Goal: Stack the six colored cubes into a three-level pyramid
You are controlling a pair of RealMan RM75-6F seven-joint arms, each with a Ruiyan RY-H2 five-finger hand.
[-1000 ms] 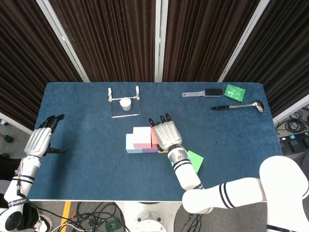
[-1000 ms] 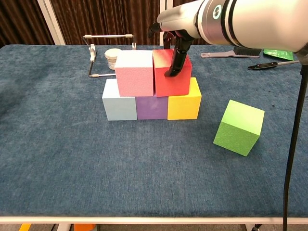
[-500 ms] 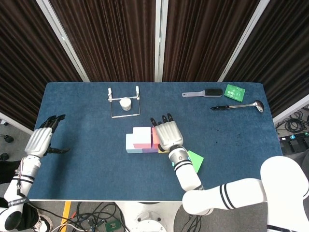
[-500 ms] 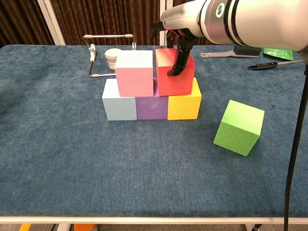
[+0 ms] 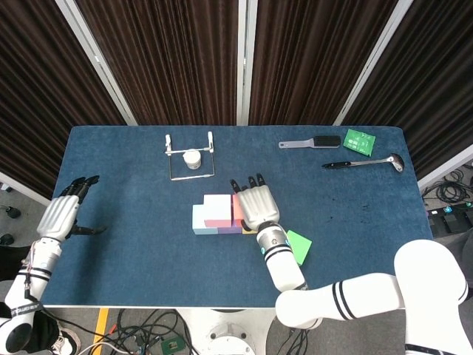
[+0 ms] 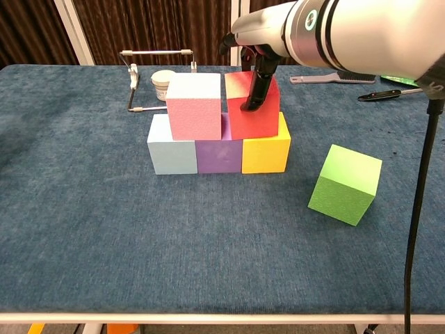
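Light blue [image 6: 170,154], purple [image 6: 219,156] and yellow [image 6: 268,153] cubes form a row on the table. On top sit a pink cube [image 6: 195,108] and a red cube [image 6: 268,117]. My right hand [image 6: 254,62] grips the red cube from above, thumb on its front face, and the cube is slightly tilted with a small gap to the pink one. In the head view the right hand [image 5: 255,206] covers most of the red cube [image 5: 236,209]. A green cube [image 6: 346,184] lies tilted on the table to the right. My left hand [image 5: 62,215] hovers open at the far left edge.
A wire rack [image 5: 191,166] with a white jar [image 5: 192,157] stands behind the stack. A brush [image 5: 311,142], a green card [image 5: 360,140] and a ladle [image 5: 363,163] lie at the far right back.
The red cube has shifted slightly right and tilted in my right hand, opening a gap beside the pink cube. The left hand has not moved.
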